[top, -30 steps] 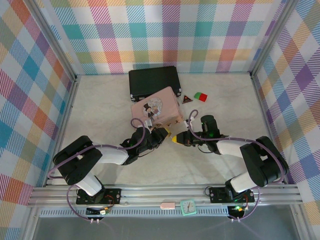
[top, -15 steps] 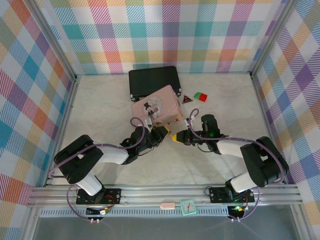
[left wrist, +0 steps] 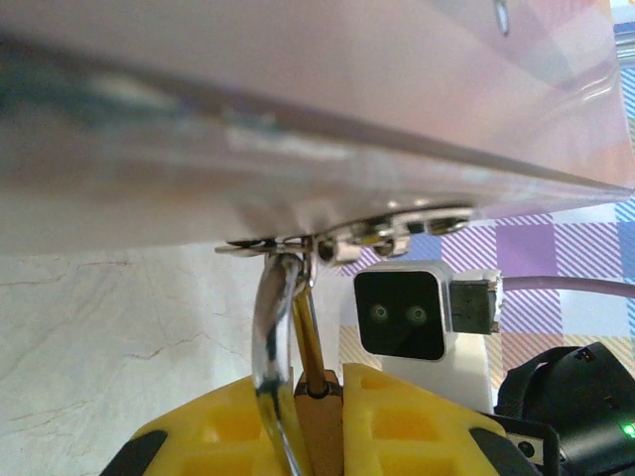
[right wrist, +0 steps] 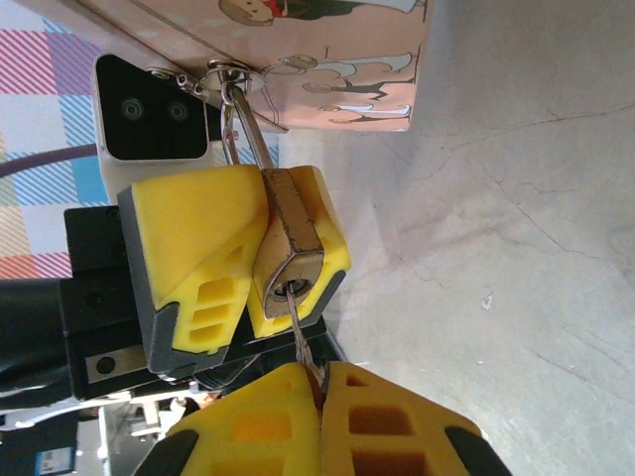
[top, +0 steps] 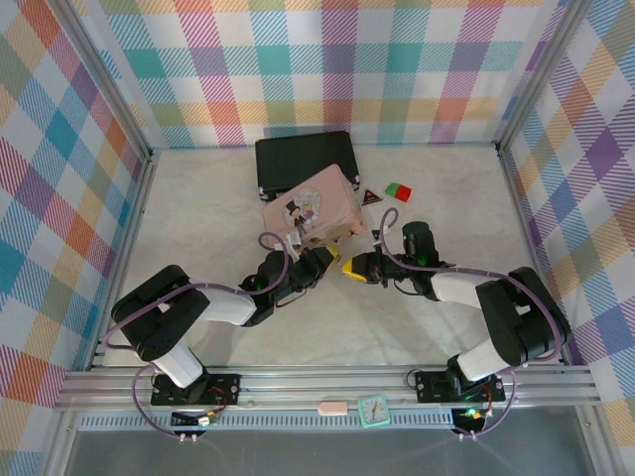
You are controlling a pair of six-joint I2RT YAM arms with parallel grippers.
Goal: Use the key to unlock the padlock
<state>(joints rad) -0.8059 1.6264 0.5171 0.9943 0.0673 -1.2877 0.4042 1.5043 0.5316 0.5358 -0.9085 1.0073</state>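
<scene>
Your right gripper is clenched on the key, and the key's tip sits in the keyhole of the padlock. Your left gripper squeezes the brass padlock body between its yellow fingers. The shackle hooks through the metal clasp on the pink box. The grippers meet tip to tip just in front of the box. A black case lies right behind it, with red and green blocks to the right.

Pink box still askew.
</scene>
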